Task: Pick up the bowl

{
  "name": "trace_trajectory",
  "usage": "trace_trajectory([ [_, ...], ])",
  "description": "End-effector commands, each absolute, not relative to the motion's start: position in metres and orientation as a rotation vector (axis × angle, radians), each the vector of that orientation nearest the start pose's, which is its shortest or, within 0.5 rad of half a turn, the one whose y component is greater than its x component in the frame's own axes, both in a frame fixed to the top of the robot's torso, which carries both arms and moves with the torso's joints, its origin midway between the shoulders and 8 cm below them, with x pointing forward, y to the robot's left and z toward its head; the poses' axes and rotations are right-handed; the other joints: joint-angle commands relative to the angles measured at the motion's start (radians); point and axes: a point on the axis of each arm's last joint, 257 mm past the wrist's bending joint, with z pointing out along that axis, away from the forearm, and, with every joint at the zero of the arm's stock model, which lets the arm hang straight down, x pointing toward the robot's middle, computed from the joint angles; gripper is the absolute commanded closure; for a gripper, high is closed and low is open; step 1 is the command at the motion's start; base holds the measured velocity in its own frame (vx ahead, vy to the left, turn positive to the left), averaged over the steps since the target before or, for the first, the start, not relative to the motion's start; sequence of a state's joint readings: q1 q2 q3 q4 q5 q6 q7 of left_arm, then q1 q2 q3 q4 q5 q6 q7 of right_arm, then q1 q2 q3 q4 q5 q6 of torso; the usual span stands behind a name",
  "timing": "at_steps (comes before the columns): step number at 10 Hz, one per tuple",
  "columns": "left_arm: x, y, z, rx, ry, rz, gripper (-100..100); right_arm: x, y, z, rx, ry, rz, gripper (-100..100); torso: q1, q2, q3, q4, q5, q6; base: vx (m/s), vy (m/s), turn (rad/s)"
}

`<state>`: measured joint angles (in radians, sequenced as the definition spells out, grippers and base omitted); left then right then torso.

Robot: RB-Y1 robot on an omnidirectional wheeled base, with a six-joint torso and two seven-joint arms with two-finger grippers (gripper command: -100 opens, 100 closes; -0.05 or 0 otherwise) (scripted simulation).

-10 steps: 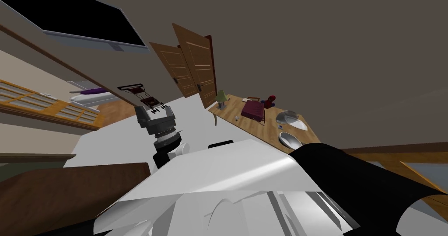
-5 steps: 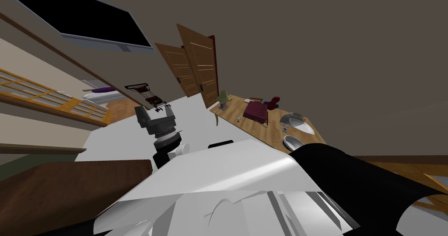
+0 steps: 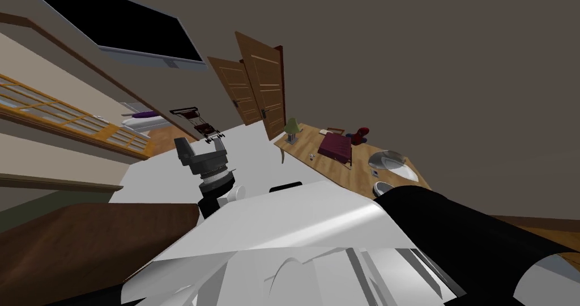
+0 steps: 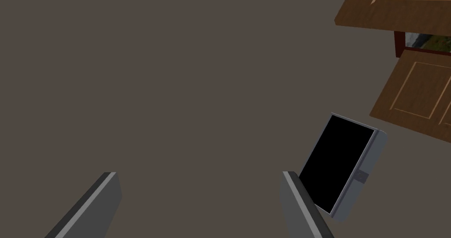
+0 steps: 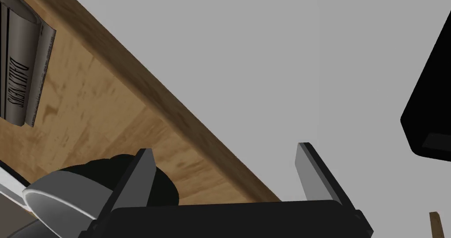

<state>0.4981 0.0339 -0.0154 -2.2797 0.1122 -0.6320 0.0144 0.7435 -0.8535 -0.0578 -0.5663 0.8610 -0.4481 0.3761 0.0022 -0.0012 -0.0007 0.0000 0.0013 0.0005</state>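
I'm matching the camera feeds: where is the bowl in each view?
Head view: bowl at the wooden table's near end, beside my black right arm.
Right wrist view: bowl just outside one finger of the open right end effector.
Left wrist view: open left end effector, aimed away from the table.
Shared landmark: the wooden table.

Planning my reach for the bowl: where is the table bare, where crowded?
Bare wood runs along the near edge of the table, between the dark red object and the bowl. Crowded beyond the bowl, by the glass dome.
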Motion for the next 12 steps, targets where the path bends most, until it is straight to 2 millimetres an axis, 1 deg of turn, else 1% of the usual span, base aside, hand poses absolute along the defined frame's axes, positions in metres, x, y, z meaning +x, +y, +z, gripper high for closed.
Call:
trace_trajectory([
  [1, 0.319, 0.283, 0.048, -0.605, 0.470, -1.427, 0, -0.192, -0.720, -0.448, 0.012, 3.027, -0.671, -100, 0.000, 0.000, 0.000, 0.000, 0.000, 0.000, 0.129, 0.030, 0.190],
  [2, 0.319, 0.283, 0.048, -0.605, 0.470, -1.427, 0, -0.195, -0.720, -0.448, 0.016, 3.030, -0.675, -100, 0.000, -0.003, -0.002, -0.001, 0.000, 0.000, 0.099, 0.016, 0.066],
  [3, 0.319, 0.283, 0.048, -0.605, 0.470, -1.427, 0, -0.212, -0.739, -0.429, -0.012, 3.064, -0.747, -100, 0.000, -0.002, -0.001, -0.001, 0.000, 0.000, 0.105, 0.001, 0.191],
  [4, 0.319, 0.283, 0.048, -0.605, 0.470, -1.427, 0, -0.206, -0.738, -0.431, -0.023, 3.055, -0.738, -100, -0.001, -0.002, -0.001, -0.001, 0.000, 0.000, 0.091, -0.006, 0.104],
  [5, 0.319, 0.283, 0.048, -0.605, 0.470, -1.427, 0, -0.212, -0.739, -0.429, -0.012, 3.064, -0.747, -100, -0.001, -0.002, -0.001, 0.000, -0.001, 0.000, 0.046, -0.001, -0.014],
  [6, 0.319, 0.283, 0.048, -0.605, 0.470, -1.427, 0, -0.216, -0.745, -0.424, -0.023, 3.073, -0.769, -100, -0.001, 0.001, 0.000, 0.000, -0.001, 0.001, 0.048, -0.002, 0.077],
  [7, 0.319, 0.283, 0.048, -0.605, 0.470, -1.427, 0, -0.217, -0.748, -0.421, -0.032, 3.078, -0.781, -100, -0.001, 0.001, 0.001, 0.000, -0.001, 0.000, 0.076, -0.016, 0.114],
  [10, 0.319, 0.283, 0.048, -0.605, 0.470, -1.427, 0, -0.216, -0.748, -0.422, -0.033, 3.077, -0.780, -100, -0.002, 0.000, 0.000, 0.000, -0.001, 0.000, 0.055, -0.015, 0.054],
  [11, 0.319, 0.283, 0.048, -0.605, 0.470, -1.427, 0, -0.216, -0.748, -0.422, -0.038, 3.077, -0.779, 0, -0.002, 0.002, 0.001, 0.000, -0.001, 0.001, 0.007, -0.003, -0.003],
  [12, 0.319, 0.283, 0.048, -0.605, 0.470, -1.427, 0, -0.232, -0.736, -0.428, 0.006, 3.084, -0.772, -100, -0.001, 0.004, 0.002, 0.001, -0.001, 0.001, -0.012, -0.021, 0.178],
])
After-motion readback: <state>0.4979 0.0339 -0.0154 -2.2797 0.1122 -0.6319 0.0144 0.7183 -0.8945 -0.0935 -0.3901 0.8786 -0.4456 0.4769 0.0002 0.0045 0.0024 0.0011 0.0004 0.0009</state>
